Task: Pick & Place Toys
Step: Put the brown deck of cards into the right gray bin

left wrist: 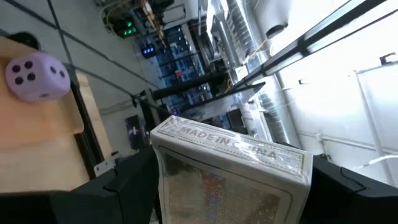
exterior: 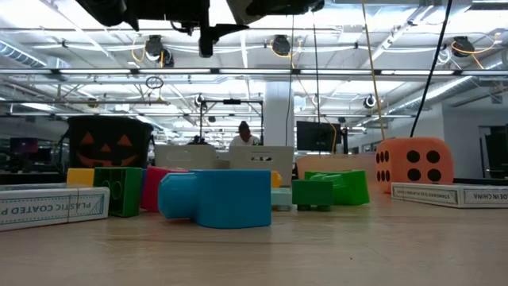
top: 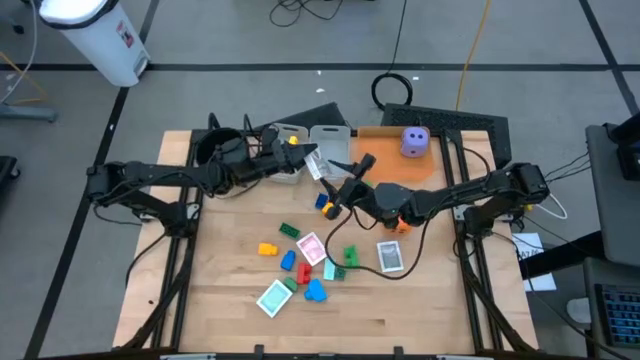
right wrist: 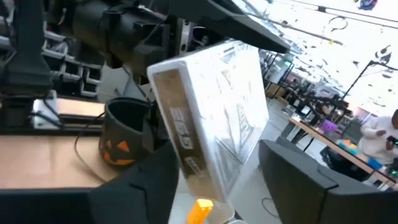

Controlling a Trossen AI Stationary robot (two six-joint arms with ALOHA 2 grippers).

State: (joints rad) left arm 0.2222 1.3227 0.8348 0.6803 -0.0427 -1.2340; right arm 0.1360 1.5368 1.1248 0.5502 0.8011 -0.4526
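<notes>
While the loose toys lie scattered over the middle of the worktop (top: 220, 300), the high view places the matter in hand in the upper centre of the frame. A white card pack (top: 316, 165) hangs there above the clear bins (top: 310, 135). The left gripper (top: 300, 160) reaches it from the left and the right gripper (top: 338, 183) from the lower right, so both arms meet at the one item. The left is the nearer, being on it.

Low view: only dark parts of the arms show along the top edge, and the raised pack cannot be made out. A blue block (exterior: 214, 199) and an orange die (exterior: 409, 163) rest on the worktop below.

Left wrist view: the left fingers (left wrist: 127, 186) are closed on the pack, one against each long side. Its printed end points away from the wrist. A purple die (left wrist: 37, 78) sits on the orange tray (left wrist: 43, 130) beyond.

Right wrist view: the pack stands tilted between the right fingers (right wrist: 140, 180), its long axis running up out of the gap towards the other arm. These fingers stand apart, one to each side of its lower end. Contact cannot be confirmed from this view. A black pot (right wrist: 124, 140) stands behind.

Judgement: this looks like a handover. It turns on the right fingers closing squarely across the lower end before the left lets go.
</notes>
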